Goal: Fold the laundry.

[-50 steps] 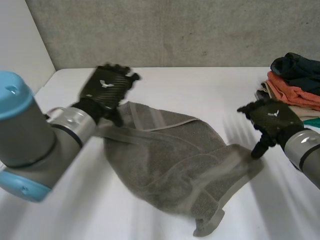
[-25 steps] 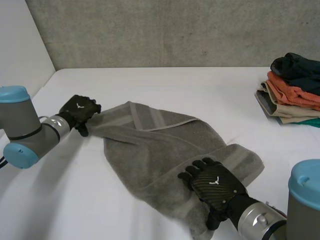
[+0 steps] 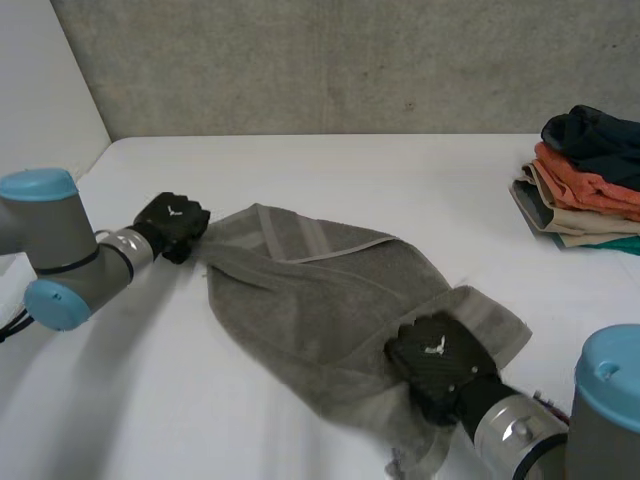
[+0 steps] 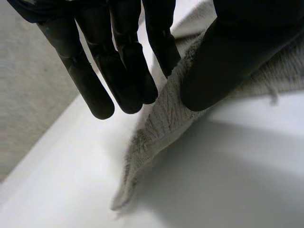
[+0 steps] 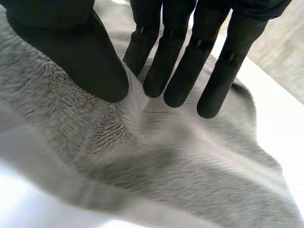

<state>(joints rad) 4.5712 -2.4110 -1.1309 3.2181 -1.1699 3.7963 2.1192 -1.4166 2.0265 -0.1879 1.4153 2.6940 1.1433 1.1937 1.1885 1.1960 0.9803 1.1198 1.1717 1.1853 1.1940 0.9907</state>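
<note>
- A grey towel [image 3: 320, 290] is spread rumpled across the middle of the white worktop [image 3: 400, 180].
- Its far left corner is pinched between the thumb and fingers of the left hand [image 3: 172, 222].
- Near its near right edge, a raised ridge of cloth is grasped by the right hand [image 3: 437, 362], thumb against fingers.
- A pile of folded clothes [image 3: 590, 180] is stacked well apart, at the worktop's right side.
</note>
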